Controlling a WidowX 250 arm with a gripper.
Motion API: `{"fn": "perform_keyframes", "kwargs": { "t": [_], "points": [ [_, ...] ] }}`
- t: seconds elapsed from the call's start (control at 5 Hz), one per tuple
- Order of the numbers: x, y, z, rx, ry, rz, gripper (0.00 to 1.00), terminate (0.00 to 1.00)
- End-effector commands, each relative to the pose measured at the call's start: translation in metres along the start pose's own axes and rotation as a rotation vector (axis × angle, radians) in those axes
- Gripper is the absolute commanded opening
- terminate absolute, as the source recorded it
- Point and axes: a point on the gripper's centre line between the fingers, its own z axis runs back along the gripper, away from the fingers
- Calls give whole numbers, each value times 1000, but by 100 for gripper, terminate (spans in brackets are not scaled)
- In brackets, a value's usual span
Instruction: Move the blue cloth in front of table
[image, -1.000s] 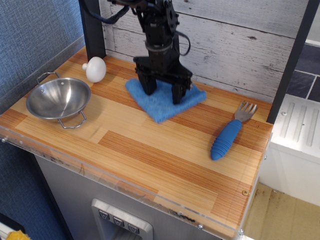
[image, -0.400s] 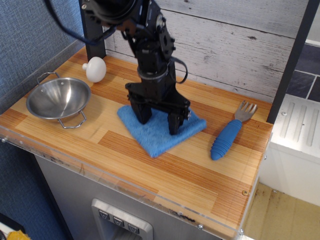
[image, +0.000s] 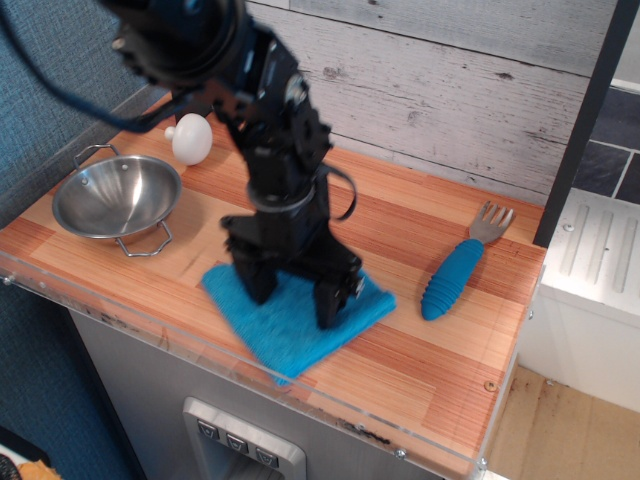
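cloth: the blue cloth (image: 290, 328) lies flat near the front of the table (image: 420, 350), one corner almost at the clear plastic edge strip (image: 330, 400), diamond-wise to the edge.
hand: gripper (image: 295, 297) is straight above the cloth, both fingertips planted on it, fingers spread apart w/ bare cloth showing between; pressing down, not pinching, as far as I can tell.
key relation: cloth sits directly under the hand, none of it off to a side; front edge lies just beyond the cloth's near corner, so any further slide goes toward the viewer w/ little room left.
progress: my guess, nearly done; prob. only a lift-off remains.
cloth feel: soft terry-like nap, folded, roughly square, slightly rumpled at the near corner.
table feel: smooth striped wood planks, light and reddish.
others: steel bowl (image: 116, 197) w/ wire handles at left; white knob-shaped thing (image: 190, 137) behind it; blue ribbed-handled fork (image: 456, 269) at right, well apart from the cloth.
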Motion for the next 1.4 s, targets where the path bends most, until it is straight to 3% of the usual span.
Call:
{"fn": "perform_keyframes", "kwargs": {
  "t": [0.0, 0.6, 1.0, 1.2],
  "points": [
    [-6, 5, 14, -2, -54, 24, 100, 0],
    [23, -4, 42, -10, -147, -28, 100, 0],
    [18, -21, 91, -18, -97, -46, 100, 0],
    [18, -21, 91, -18, -97, -46, 100, 0]
  ]
}}
